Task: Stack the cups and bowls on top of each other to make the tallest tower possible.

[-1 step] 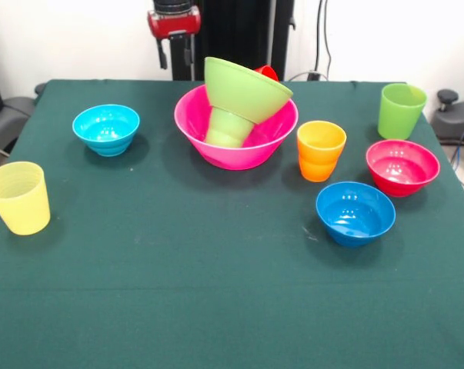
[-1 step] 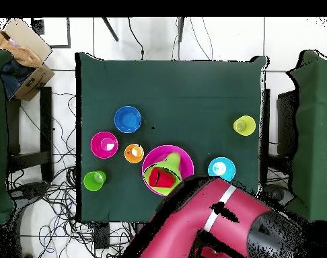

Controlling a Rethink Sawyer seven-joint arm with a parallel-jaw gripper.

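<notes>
Tower in the pink bowl leans, four pieces high; six pieces loose on the table; whether my gripper is holding anything, I cannot tell.

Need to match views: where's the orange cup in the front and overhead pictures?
Front view: the orange cup stands upright right of centre, just right of the large pink bowl, apart from it.
Overhead view: the orange cup sits left of centre, just left of the large pink bowl.
Shared landmark: the large pink bowl beside it; the magenta bowl lies on the cup's other side.
</notes>
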